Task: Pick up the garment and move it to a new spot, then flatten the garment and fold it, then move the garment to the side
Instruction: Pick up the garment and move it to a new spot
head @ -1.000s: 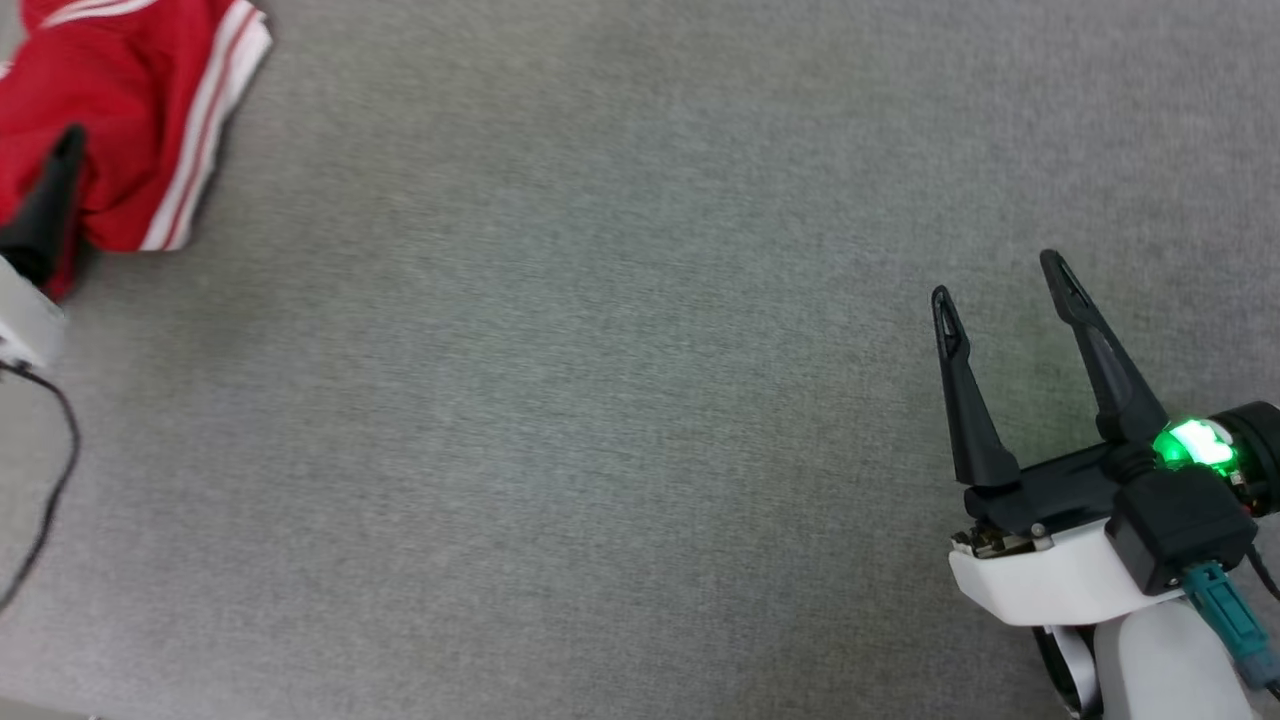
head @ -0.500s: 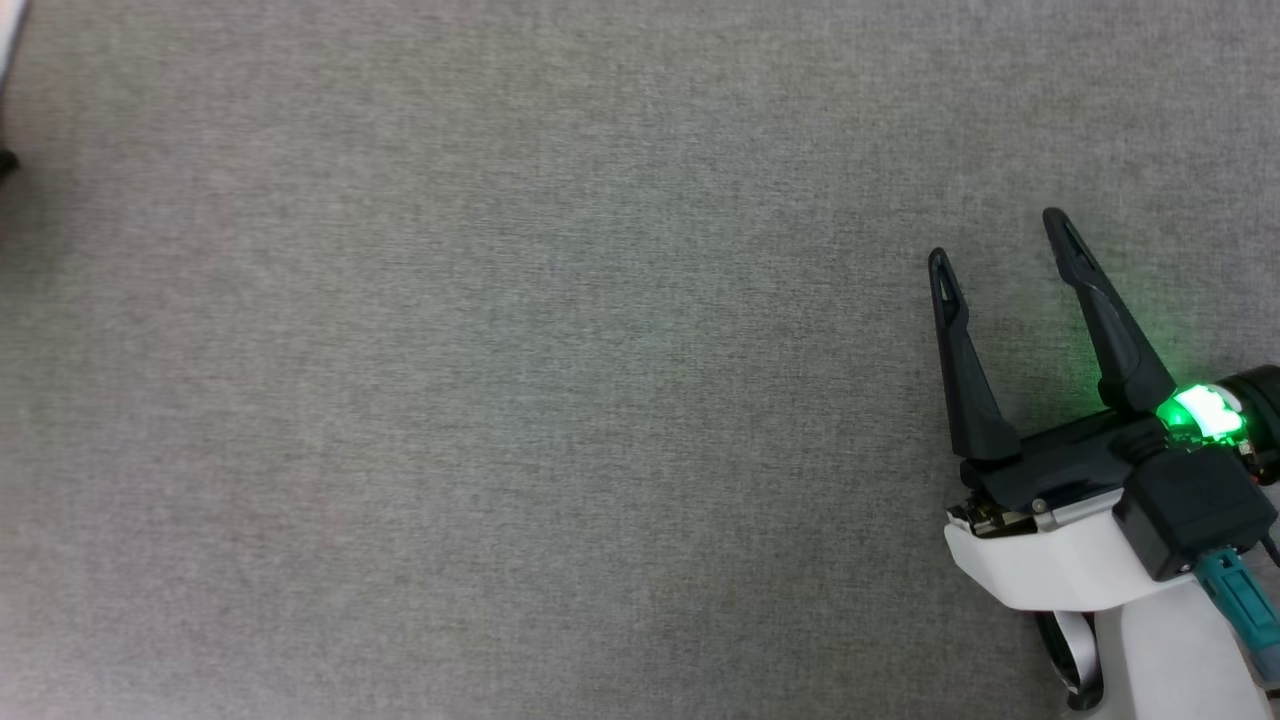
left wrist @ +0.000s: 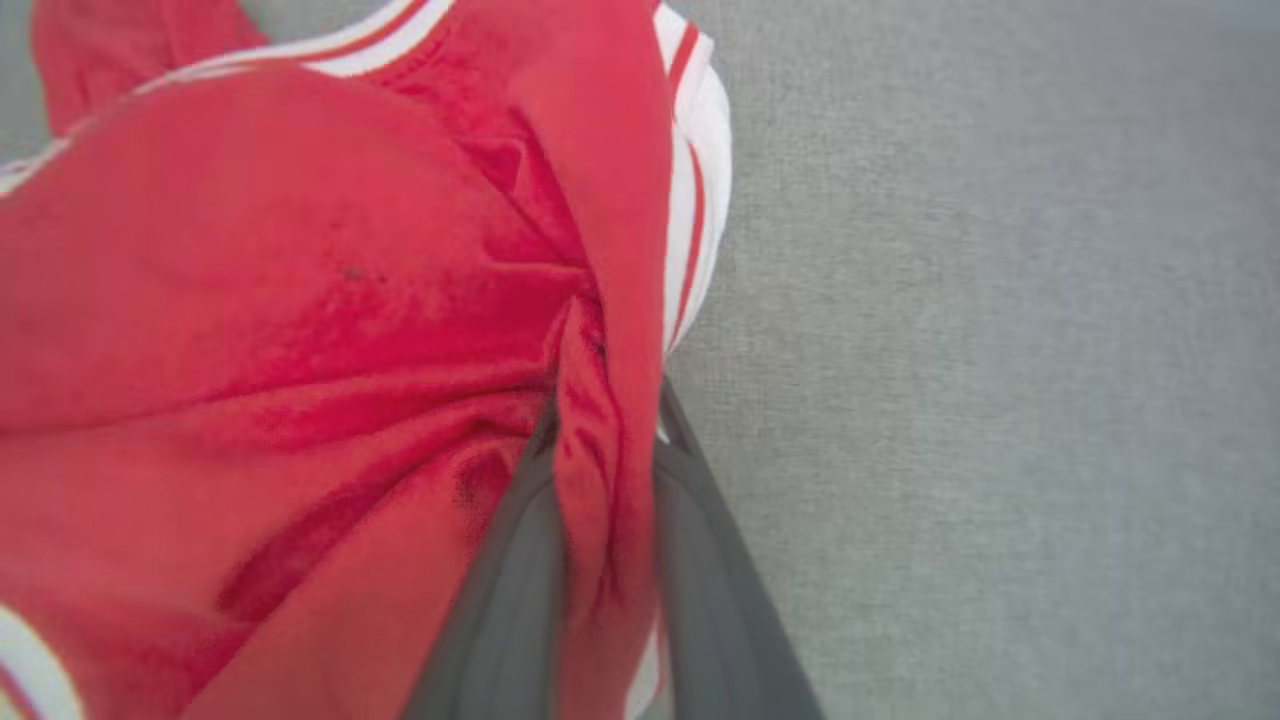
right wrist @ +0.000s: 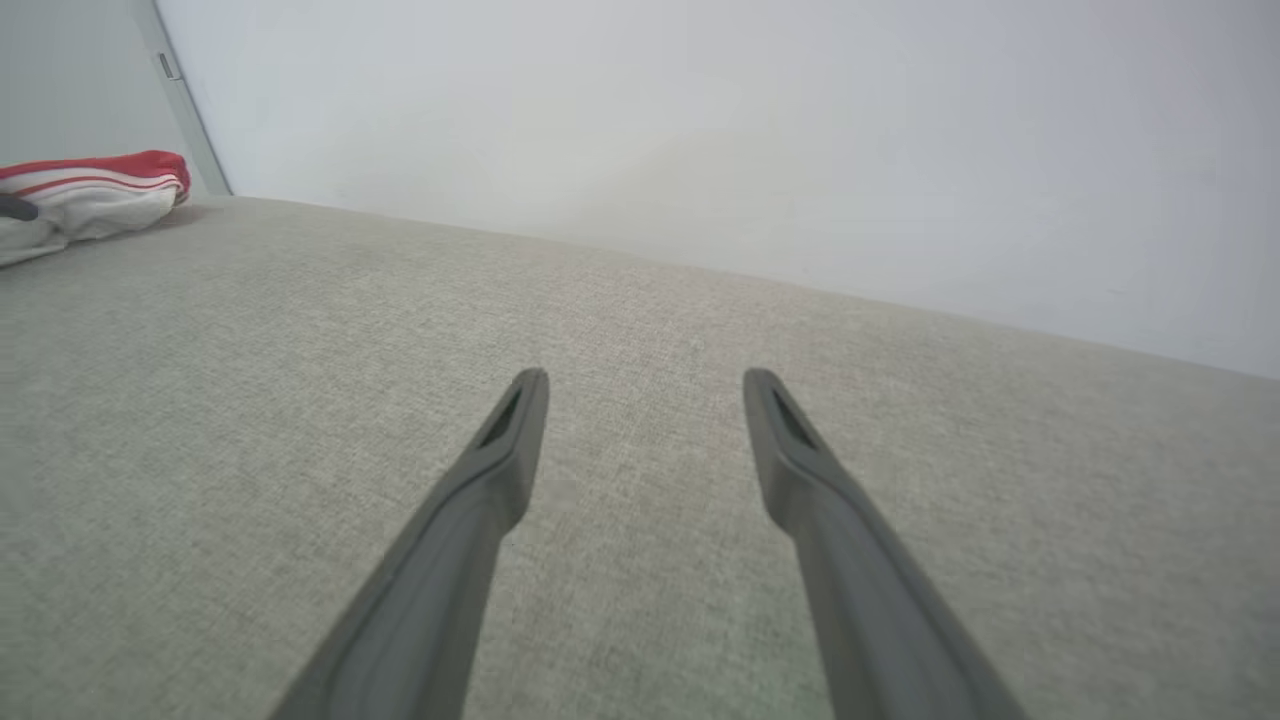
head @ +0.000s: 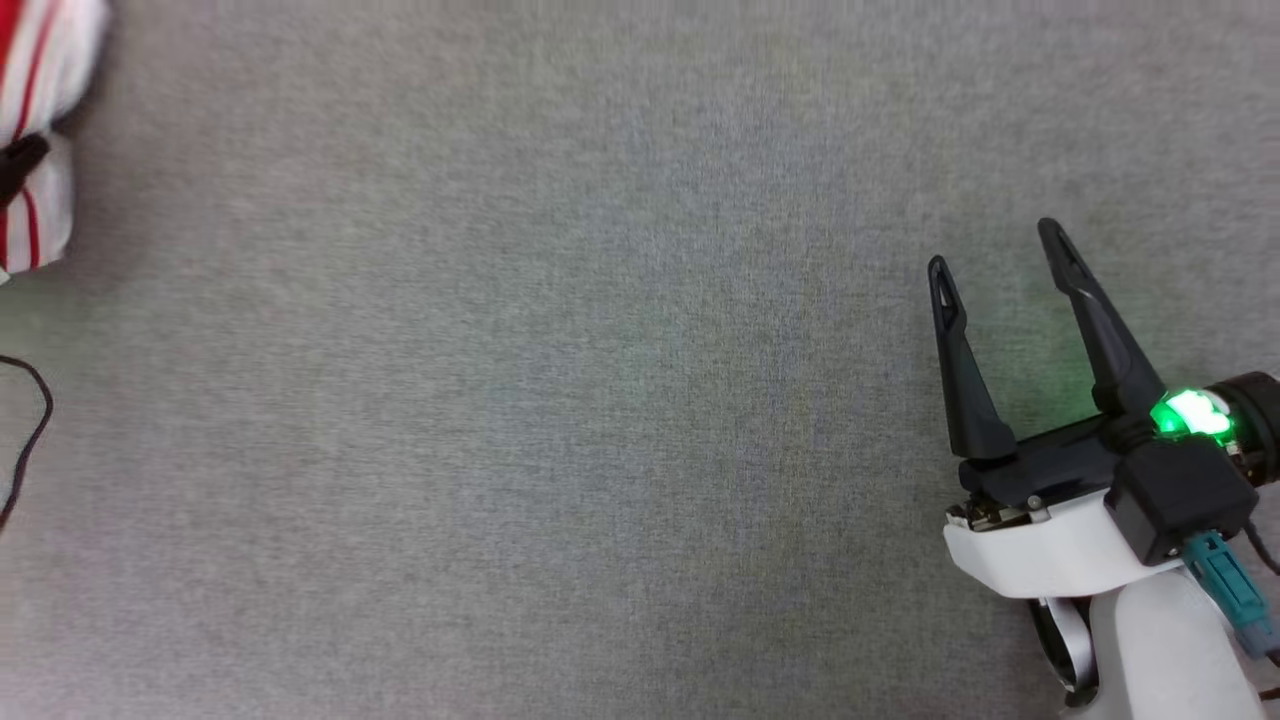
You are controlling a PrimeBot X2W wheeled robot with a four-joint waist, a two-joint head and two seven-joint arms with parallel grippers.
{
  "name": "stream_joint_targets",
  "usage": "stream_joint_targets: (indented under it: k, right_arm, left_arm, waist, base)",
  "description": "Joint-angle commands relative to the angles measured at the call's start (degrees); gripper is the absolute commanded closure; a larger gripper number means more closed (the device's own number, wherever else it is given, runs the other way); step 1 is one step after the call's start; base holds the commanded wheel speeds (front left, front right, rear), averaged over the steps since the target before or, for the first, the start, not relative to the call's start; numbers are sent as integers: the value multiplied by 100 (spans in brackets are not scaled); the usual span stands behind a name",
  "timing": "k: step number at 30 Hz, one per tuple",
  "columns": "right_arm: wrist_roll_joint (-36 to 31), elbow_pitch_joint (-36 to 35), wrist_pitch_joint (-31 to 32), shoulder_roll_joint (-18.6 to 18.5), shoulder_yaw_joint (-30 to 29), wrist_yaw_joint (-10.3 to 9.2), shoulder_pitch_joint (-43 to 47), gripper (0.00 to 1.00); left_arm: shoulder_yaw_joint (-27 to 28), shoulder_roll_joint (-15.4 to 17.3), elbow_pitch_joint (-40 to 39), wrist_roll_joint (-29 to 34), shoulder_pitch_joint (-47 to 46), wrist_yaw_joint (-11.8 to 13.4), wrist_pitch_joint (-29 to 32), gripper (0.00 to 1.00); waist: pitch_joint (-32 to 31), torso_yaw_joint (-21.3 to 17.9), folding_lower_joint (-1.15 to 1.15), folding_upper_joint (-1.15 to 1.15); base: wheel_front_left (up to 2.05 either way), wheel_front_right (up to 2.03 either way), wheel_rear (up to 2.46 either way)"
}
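**Item 1: red jersey-style garment [left wrist: 300, 300] with white, red-striped trim.** It lies bunched at the 9-to-10 o'clock edge of the head view [head: 30, 90], where a white, red-striped part shows. In the right wrist view it is a low heap at 10 o'clock [right wrist: 95, 190], well apart from the right gripper. No number or lettering is visible. Crumpled like this, it has no readable long axis and collar and hem cannot be told apart. In the left wrist view the pinched fold and the striped trim beside it both run toward 12 o'clock.

**Item 2: left gripper [left wrist: 605, 420], two long dark fingers.** The fingers are drawn together on a ridge of the garment's red cloth, which stands up between them.

**Item 3: right gripper [head: 995, 250], two long dark fingers, green lamp [head: 1190, 418] at the wrist.** The fingers are spread wide and hold nothing. It hovers over bare tabletop at 4 o'clock in the head view.

**Item 4: grey woven tabletop [head: 600, 400].** It carries the garment.

**Item 5: thin black cable [head: 30, 430].** It sits at the 9 o'clock edge of the head view.

**Step in hand (judged):** the first one, picking up the garment, with the grasp just made.

**Next move calls for (judged):** a lift high enough to clear the trailing cloth, then a carry toward the open middle of the tabletop. The single pinch may slip under the hanging weight.
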Motion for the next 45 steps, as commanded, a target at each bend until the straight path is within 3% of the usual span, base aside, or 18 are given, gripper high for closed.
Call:
stream_joint_targets:
  k: [1, 9, 15, 21, 28, 31, 38, 45]
  right_arm:
    - [62, 49, -12, -6, 7, -4, 58, 0]
    - [416, 359, -12, -7, -91, -4, 294, 0]
    - [527, 524, -12, -6, -160, -4, 489, 0]
    - [590, 611, -12, -5, -169, -4, 652, 0]
    - [623, 574, -13, -2, -311, -4, 733, 0]
    - [627, 551, -12, -4, -366, -5, 750, 0]
    - [687, 500, -12, -2, -382, -4, 669, 0]
    - [761, 490, -12, -1, -366, -4, 592, 0]
  left_arm:
    - [-56, 85, -119, -6, 92, -6, -243, 100]
    - [-554, 358, -967, -16, 402, -6, -1426, 100]
    - [-1006, 130, -1534, 276, 576, -6, -2043, 100]
    - [-1307, -420, -1940, 385, 846, 6, -2447, 100]
    - [-1686, -1289, -2522, 531, 1220, 479, -2706, 100]
    - [-1894, -1694, -2607, 662, 1306, 569, -2813, 100]
    - [-2322, -2513, -2224, 1162, 1011, 637, -2965, 100]
    - [-2692, -3290, -1364, 1613, 671, 631, -3120, 100]
  waist:
    - [-358, 38, -1, 0]
    - [-1448, 81, -1, 0]
    - [-2157, 50, -1, 0]
    - [-2625, -183, -1, 0]
    - [-2768, -672, -1, 0]
    - [-2723, -903, -1, 0]
    - [-2469, -1394, -1, 0]
    - [-2190, -1705, -1, 0]
  base:
    - [0, 0, 0]
    - [0, 0, 0]
    - [0, 0, 0]
    - [0, 0, 0]
    - [0, 0, 0]
    - [0, 0, 0]
    - [0, 0, 0]
    - [0, 0, 0]
